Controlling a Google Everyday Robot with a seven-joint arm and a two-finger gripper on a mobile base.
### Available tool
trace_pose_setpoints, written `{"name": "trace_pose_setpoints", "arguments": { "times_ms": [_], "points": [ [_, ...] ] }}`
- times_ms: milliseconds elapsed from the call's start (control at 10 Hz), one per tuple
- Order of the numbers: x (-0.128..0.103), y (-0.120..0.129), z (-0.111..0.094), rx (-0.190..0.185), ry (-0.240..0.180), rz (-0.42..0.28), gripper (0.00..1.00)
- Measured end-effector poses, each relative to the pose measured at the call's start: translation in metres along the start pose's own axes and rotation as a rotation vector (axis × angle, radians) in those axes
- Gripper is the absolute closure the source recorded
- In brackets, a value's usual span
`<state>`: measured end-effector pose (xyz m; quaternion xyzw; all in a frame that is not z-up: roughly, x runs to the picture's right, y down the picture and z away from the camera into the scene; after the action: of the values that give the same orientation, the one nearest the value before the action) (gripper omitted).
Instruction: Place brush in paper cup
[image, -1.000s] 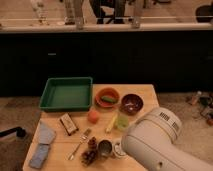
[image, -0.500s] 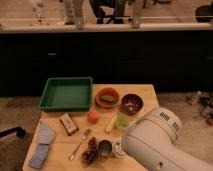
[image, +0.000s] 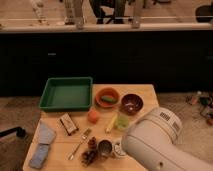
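The brush (image: 110, 123), a slender pale thing, lies on the wooden table (image: 145, 92) between an orange ball (image: 93, 116) and a yellow-green translucent cup (image: 123, 120). The white paper cup (image: 118, 148) stands near the table's front edge, right of a shiny metal cup (image: 104, 148), and is partly hidden by my arm. My arm's large white housing (image: 155, 142) fills the lower right. My gripper is out of view, somewhere past that housing.
A green tray (image: 66, 93) is at the back left. An orange bowl (image: 107, 97) and a dark brown bowl (image: 132, 103) stand behind the cups. A silver fork (image: 80, 144), pine cones (image: 90, 152), a snack bar (image: 68, 123) and a blue cloth (image: 42, 145) lie at the front left.
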<state>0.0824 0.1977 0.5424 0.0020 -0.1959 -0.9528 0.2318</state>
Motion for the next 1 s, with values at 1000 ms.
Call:
{"name": "trace_pose_setpoints", "arguments": {
  "times_ms": [1000],
  "points": [
    [-0.0001, -0.0001, 0.0003, 0.001, 0.001, 0.0, 1.0]
  ]
}}
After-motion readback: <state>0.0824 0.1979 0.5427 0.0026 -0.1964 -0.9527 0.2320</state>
